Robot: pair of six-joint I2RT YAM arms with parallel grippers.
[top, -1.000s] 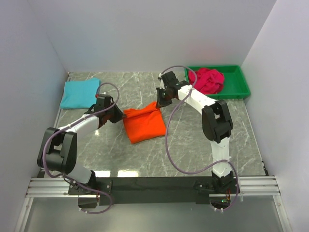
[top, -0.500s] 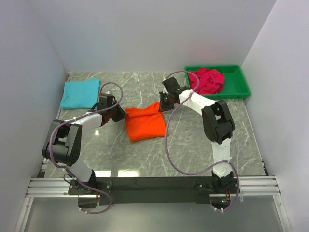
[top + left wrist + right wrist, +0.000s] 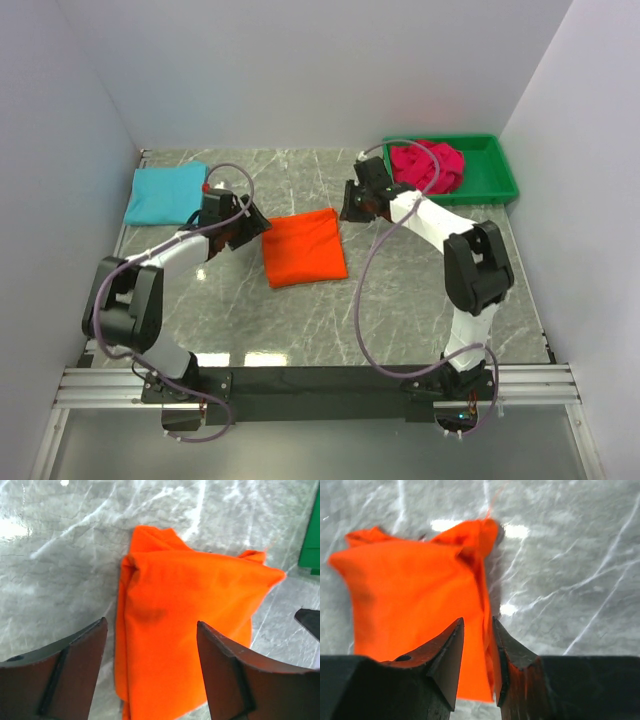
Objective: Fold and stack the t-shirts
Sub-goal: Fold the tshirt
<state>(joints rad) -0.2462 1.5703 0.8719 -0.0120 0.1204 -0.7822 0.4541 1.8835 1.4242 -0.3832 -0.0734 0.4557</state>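
Note:
The orange t-shirt lies folded as a rough rectangle in the middle of the table. My left gripper is at its left edge, and in the left wrist view the gripper stands wide open over the orange cloth with nothing pinched. My right gripper is at the shirt's far right corner; its jaws stand slightly apart, with the shirt's edge showing in the gap. A turquoise t-shirt lies folded at the far left. The crimson-pink t-shirt sits bunched in the bin.
The green plastic bin stands at the back right, and its corner shows in the left wrist view. White walls close in the table on the left, back and right. Purple cables loop from both arms.
Both grippers have opened and let go of the orange t-shirt, which now lies flatter on the table. The right arm has drawn back towards the bin.

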